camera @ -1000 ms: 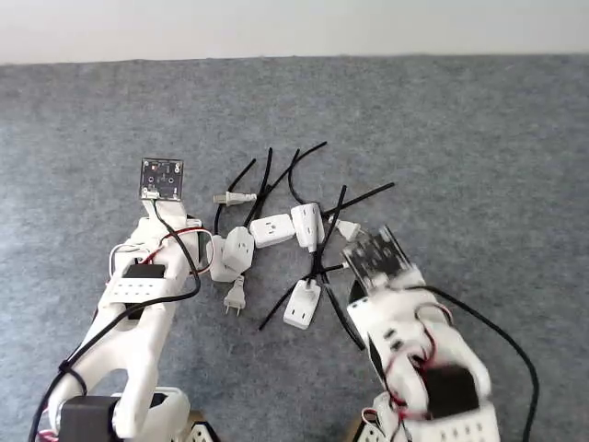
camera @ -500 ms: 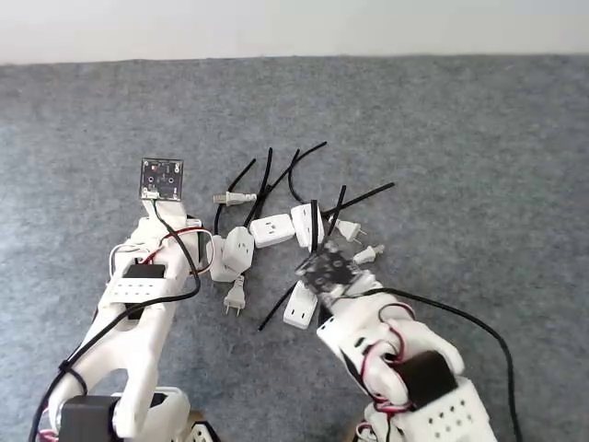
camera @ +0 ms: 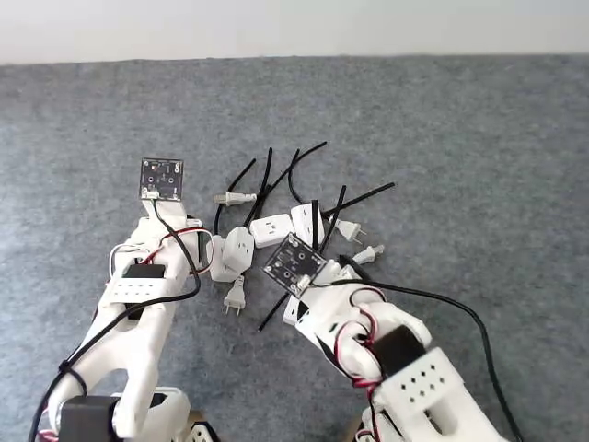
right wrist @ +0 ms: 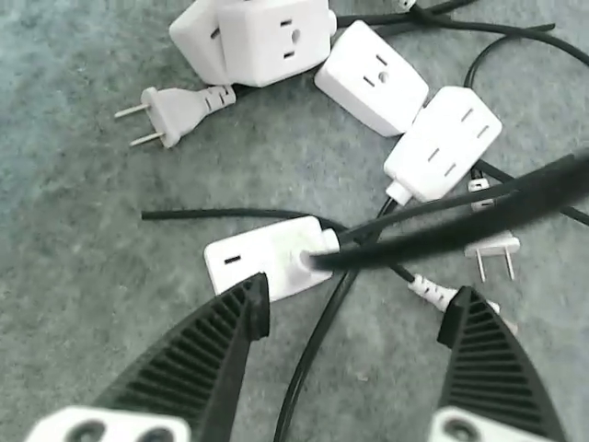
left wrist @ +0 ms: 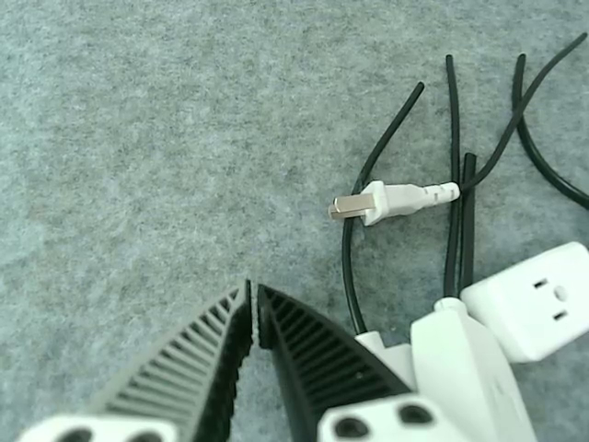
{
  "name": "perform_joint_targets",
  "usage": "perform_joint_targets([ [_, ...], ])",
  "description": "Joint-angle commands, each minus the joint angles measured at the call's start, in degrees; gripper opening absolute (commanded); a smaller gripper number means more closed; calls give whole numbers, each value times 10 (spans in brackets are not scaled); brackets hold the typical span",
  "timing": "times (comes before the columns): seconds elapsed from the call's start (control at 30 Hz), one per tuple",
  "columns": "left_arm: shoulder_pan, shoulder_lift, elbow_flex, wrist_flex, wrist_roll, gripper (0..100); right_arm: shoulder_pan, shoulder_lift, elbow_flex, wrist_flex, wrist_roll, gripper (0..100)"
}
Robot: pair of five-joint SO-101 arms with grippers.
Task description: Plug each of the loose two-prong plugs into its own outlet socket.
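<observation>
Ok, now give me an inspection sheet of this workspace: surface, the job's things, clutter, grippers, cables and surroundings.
Surface: grey carpet, lying flat.
Job's things: several white outlet sockets are clustered mid-table, with loose two-prong plugs lying around them.
Clutter: nothing seen.
Grippers: the left gripper is shut and empty over bare carpet. The right gripper is open above one socket.
Cables: short black cords crisscross among the sockets.
Surroundings: a pale wall beyond the carpet.
</observation>
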Motion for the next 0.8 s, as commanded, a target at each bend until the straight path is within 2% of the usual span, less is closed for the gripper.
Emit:
perform_joint_targets([
  [0.0, -4, -18, -4, -11, 3, 13, -4, 49, -36, -55, 5, 303],
  [0.3, -4, -18, -4, -11, 3, 13, -3, 176, -36, -158, 25, 303],
  [0.77, -4, -18, -4, -11, 3, 13, 18, 290, -55, -231, 51, 298],
])
